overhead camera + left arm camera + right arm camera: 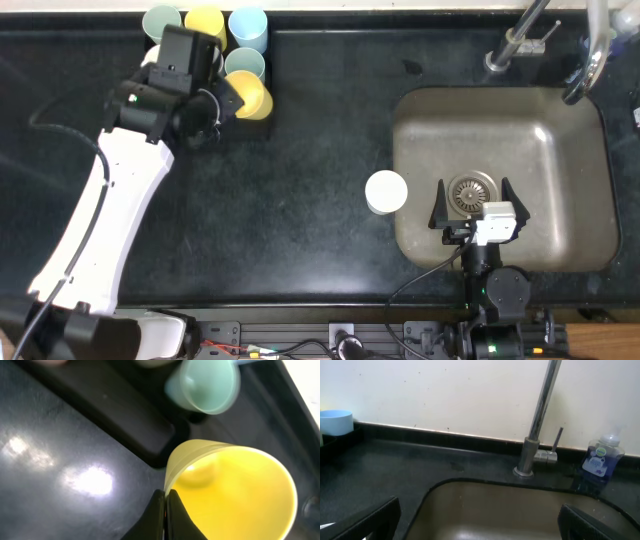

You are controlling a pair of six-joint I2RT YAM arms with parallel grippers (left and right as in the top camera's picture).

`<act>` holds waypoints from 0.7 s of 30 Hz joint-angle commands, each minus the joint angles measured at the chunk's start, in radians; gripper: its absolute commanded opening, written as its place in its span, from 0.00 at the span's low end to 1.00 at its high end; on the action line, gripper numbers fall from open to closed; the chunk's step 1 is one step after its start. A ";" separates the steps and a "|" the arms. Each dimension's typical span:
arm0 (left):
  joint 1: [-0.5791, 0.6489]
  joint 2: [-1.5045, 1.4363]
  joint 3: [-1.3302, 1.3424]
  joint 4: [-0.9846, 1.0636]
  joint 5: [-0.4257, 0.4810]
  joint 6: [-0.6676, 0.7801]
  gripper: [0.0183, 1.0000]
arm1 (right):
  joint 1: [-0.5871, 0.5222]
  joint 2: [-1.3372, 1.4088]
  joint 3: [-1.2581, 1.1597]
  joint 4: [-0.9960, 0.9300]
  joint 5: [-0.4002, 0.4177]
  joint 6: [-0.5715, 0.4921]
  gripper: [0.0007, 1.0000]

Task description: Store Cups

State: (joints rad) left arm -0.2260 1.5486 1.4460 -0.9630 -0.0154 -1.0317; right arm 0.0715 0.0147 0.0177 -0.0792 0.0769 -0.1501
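**Operator:** Cups first. Where is the one I'm handling?

**Spotter:** Your yellow cup [235, 495] is in your left hand [164, 510]. Its fingers are pressed together on the cup's thin wall, right at the rim. The cup is glossy plastic, bright yellow inside and out, and it is tilted so its round mouth faces sideways. It hangs at the corner of the black rack [125, 415] nearest the sink [560, 140]. You cannot tell from these views whether it touches the rack.

**Operator:** What sits in the rack?

**Spotter:** A pale green cup [244, 64] is just beside your yellow one. Behind it, on the side away from your arms, stands a light blue cup [247, 27]. Farther from the sink come a second yellow cup [205, 20] and then another green cup [160, 18]. All have the same plain tapered shape.

**Operator:** Any cup outside the rack?

**Spotter:** One white cup [386, 191] stands on the dark surface [300, 220], just beside the sink's rim on the rack's side. From above it is a plain white disc, so you cannot tell which end is up.

**Operator:** And my right hand?

**Spotter:** Your right hand [474, 190] is over the sink's basin near the drain, with its fingers spread wide apart. The tap [540, 420] rises behind the sink, and a soap bottle [602, 460] stands near it.
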 commanded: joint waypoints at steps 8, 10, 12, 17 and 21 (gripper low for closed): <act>0.169 -0.019 -0.026 -0.025 0.067 -0.270 0.02 | -0.006 -0.011 -0.013 0.005 -0.006 0.008 1.00; 0.190 -0.018 -0.026 -0.058 0.067 -0.316 0.02 | -0.006 -0.011 -0.013 0.005 -0.006 0.008 1.00; 0.206 -0.014 -0.026 -0.092 0.061 -0.372 0.02 | -0.006 -0.011 -0.013 0.005 -0.006 0.008 1.00; 0.211 -0.007 -0.026 -0.095 0.017 -0.380 0.02 | -0.006 -0.011 -0.013 0.005 -0.006 0.008 1.00; 0.211 0.010 -0.026 -0.094 -0.009 -0.380 0.02 | -0.006 -0.011 -0.013 0.005 -0.006 0.008 1.00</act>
State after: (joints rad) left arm -0.0177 1.5505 1.4143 -1.0546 0.0162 -1.3853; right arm 0.0715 0.0147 0.0177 -0.0795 0.0769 -0.1501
